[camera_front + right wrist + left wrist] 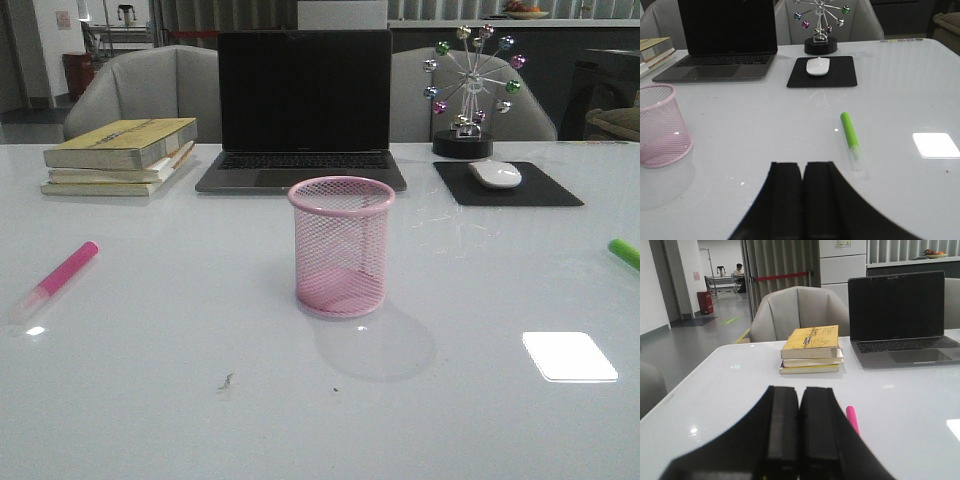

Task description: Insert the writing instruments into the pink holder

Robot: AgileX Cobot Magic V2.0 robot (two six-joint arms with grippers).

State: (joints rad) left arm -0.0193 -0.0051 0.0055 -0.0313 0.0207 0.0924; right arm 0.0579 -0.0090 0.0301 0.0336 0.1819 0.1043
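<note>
The pink wire-mesh holder (342, 247) stands upright and empty at the table's middle; it also shows in the right wrist view as the pink holder (660, 125). The pink highlighter (57, 278) lies flat at the table's left, clear cap toward the front edge; only its tip shows as the pink highlighter (852, 418) past my left gripper (800, 391), which is shut on nothing. The green highlighter (624, 252) lies at the right edge of the front view. My right gripper (803, 166), shut and empty, sits short of the green highlighter (850, 134). Neither gripper appears in the front view.
An open laptop (303, 110) stands behind the holder. A stack of books (122, 155) lies at the back left. A white mouse (495, 174) rests on a black pad (545, 192), with a ball-wheel ornament (470, 90) behind. Grey chairs stand beyond the table.
</note>
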